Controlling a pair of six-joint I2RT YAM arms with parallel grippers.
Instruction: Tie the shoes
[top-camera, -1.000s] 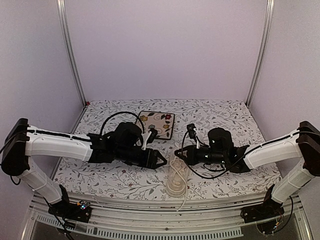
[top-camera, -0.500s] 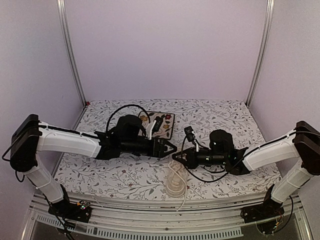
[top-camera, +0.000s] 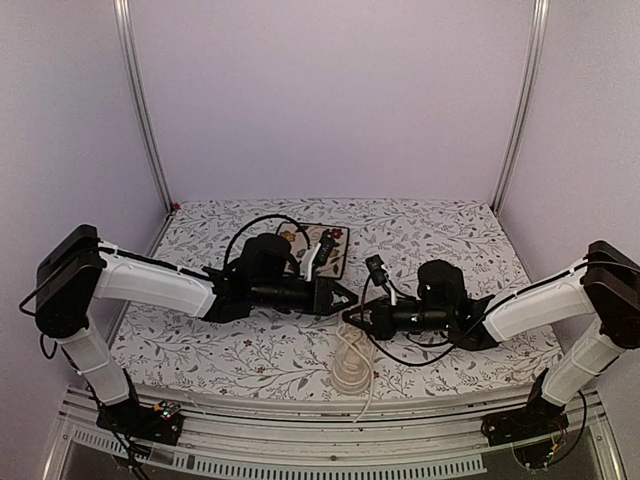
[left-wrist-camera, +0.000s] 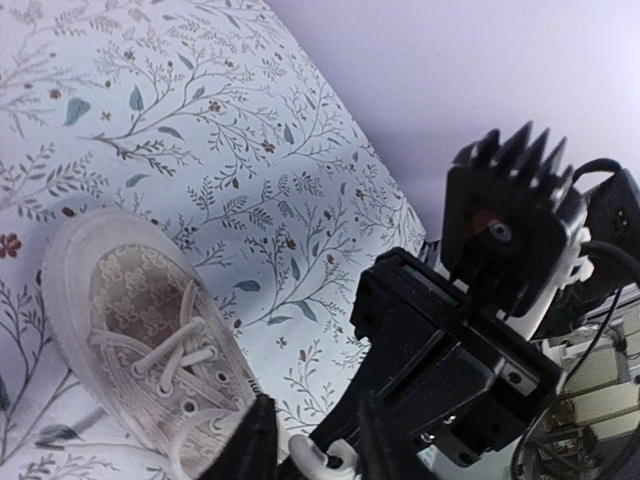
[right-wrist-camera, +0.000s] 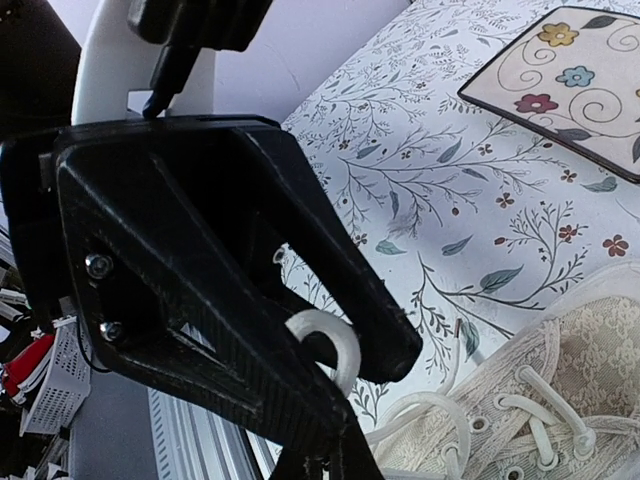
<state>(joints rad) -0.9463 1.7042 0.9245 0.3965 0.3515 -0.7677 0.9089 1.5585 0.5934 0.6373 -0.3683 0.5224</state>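
Over the sneaker (top-camera: 351, 366), left gripper (top-camera: 349, 297) has neared right gripper (top-camera: 351, 318).

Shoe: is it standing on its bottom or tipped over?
Upright. The shoe sits sole-down on the table, laces facing up.

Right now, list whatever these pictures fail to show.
Left fingers: tips blurred at bottom edge, left wrist view; grip unclear.
Right fingers: too small in top view; grip unclear.
Sneaker: far end hidden under the fingers, top view.
Plate: corner hidden by left arm, top view.
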